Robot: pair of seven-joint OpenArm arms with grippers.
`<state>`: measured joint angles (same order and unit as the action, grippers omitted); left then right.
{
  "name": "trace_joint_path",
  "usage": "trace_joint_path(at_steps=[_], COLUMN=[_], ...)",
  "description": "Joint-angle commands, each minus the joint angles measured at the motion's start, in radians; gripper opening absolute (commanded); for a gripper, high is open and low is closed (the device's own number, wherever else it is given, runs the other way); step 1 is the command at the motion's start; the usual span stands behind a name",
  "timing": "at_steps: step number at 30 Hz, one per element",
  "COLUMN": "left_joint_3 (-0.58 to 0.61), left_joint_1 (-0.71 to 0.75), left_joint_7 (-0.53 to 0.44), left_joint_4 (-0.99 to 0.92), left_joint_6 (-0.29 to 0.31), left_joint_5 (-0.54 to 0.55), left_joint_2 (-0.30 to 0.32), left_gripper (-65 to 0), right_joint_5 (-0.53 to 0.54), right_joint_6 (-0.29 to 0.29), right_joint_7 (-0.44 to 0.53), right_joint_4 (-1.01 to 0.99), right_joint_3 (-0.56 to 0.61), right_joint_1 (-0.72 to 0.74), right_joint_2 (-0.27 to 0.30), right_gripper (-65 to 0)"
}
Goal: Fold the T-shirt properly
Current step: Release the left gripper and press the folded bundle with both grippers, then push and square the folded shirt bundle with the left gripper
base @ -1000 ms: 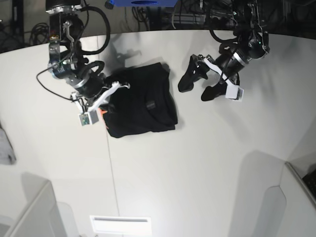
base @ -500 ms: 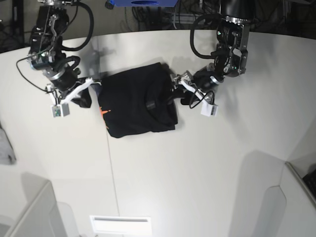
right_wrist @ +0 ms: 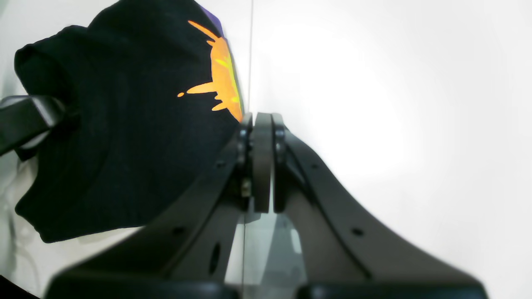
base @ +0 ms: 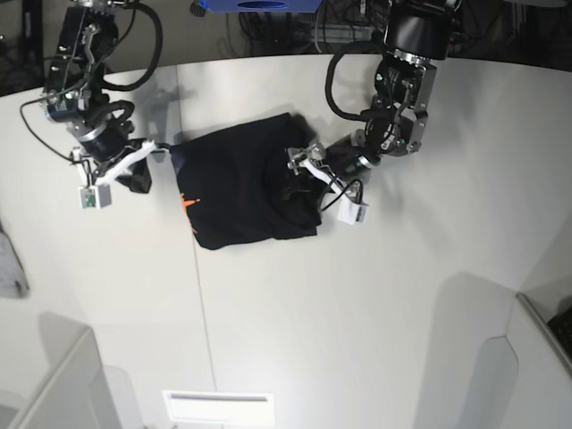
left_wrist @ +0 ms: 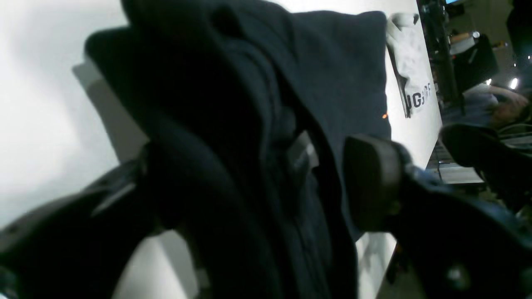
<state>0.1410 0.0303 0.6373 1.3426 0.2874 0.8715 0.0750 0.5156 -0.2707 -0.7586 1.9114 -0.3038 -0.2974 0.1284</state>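
T-shirt [base: 250, 189]: lying as a rough black rectangle near mid table [base: 375, 304], partly folded; orange print [right_wrist: 222, 74] showing at the edge facing the right arm.

left gripper [left_wrist: 266, 182]: straddling the bunched cloth at the shirt's edge on its side, one finger [left_wrist: 372, 178] on the outside and the other under or behind the fabric. Jaws are standing wide around the cloth; can't tell whether they're pinching it yet.

left gripper, why: judging it's setting up a grab on that thick edge to carry it across for the next fold.

right gripper [right_wrist: 262, 124]: pads pressed flat together, nothing between them. Sitting just off the shirt's printed edge, over bare table.

right gripper, why: probably parking clear so the fold can travel toward it, or waiting to pin that edge.

fold state: looks mid-task; outline is uneven and the edge at the left gripper is lumpy.

risk: several layers stacked at the grab point, so the jaws may be taking only the top ones.

grey garment [base: 11, 268]: lying at the table's edge on the right arm's side, well apart from the work.
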Motion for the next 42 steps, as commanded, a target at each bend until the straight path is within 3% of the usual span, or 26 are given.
trace_joint_path(at_steps=[1,6,9,12,15,20,25,28,42], left_joint_3=[0.003,0.003,0.007,0.010,0.098,0.331,0.506,0.590,1.066], left_joint_1=[-0.002,-0.003,-0.022,-0.028,-0.057,-0.154,-0.252,-0.315,-0.662], left_joint_7=[0.029,0.034,0.037,0.037,0.037,0.037,0.037,0.037,0.037], left_joint_4=[-0.002,-0.016,-0.016,-0.008,-0.007,-0.007,-0.005,-0.005,-0.007], left_joint_6=[-0.014,-0.014,-0.015,-0.083,-0.146,-0.147,-0.147,-0.147,-0.146], left_joint_5=[-0.011,-0.011,-0.011,-0.011,-0.011,-0.010,-0.010,-0.010,-0.011], left_joint_2=[0.001,0.006,0.007,0.036,0.085,0.194,0.263,0.294,0.316], left_gripper=[-24.0,-51.7,-65.0,-65.0,-65.0,-65.0,-65.0,-65.0,-65.0], right_joint_5=[0.010,0.010,0.010,0.010,0.010,0.010,0.010,0.010,0.004], right_joint_6=[-0.008,-0.008,-0.008,-0.008,-0.008,-0.022,-0.154,-0.158,-0.158], right_joint_7=[0.029,0.031,0.027,0.026,0.026,0.029,0.024,0.023,-0.100], right_joint_4=[0.021,0.021,0.021,0.020,0.020,0.017,0.015,0.013,0.012], right_joint_3=[-0.005,-0.005,-0.036,-0.085,-0.122,-0.177,-0.263,-0.311,-0.418], right_joint_1=[0.007,0.007,0.005,0.004,-0.015,-0.044,-0.070,-0.093,-0.108], right_joint_2=[0.009,0.009,0.006,0.004,0.009,0.009,-0.006,-0.016,-0.020], right_gripper=[-65.0,-65.0,-65.0,-65.0,-65.0,-65.0,-65.0,-65.0,-65.0])
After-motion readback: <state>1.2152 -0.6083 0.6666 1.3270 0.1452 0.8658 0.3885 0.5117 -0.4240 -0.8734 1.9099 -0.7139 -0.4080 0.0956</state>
